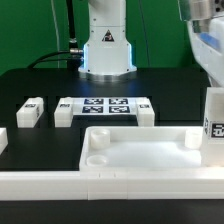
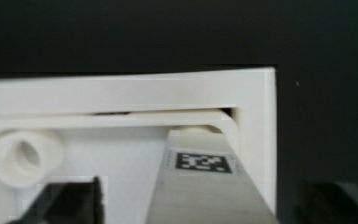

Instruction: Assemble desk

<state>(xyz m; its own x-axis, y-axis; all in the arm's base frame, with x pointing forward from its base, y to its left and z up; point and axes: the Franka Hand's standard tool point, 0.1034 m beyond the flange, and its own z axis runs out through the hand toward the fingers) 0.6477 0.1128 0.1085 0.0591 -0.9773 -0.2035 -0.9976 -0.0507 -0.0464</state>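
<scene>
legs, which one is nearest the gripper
The upright leg at the exterior view's right, under the gripper at the tabletop corner; the other legs sit back near the marker board.

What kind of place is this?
Probably a robot lab workbench: a robot arm's base stands on a black table, behind the marker board and a white desk tabletop.

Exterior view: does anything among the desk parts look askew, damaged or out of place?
Nothing stands out. The large white plastic tray-like tabletop lies flat; one white tagged block leg stands upright at its corner inside the open hand; another white leg lies on the black table beside the marker board.
</scene>
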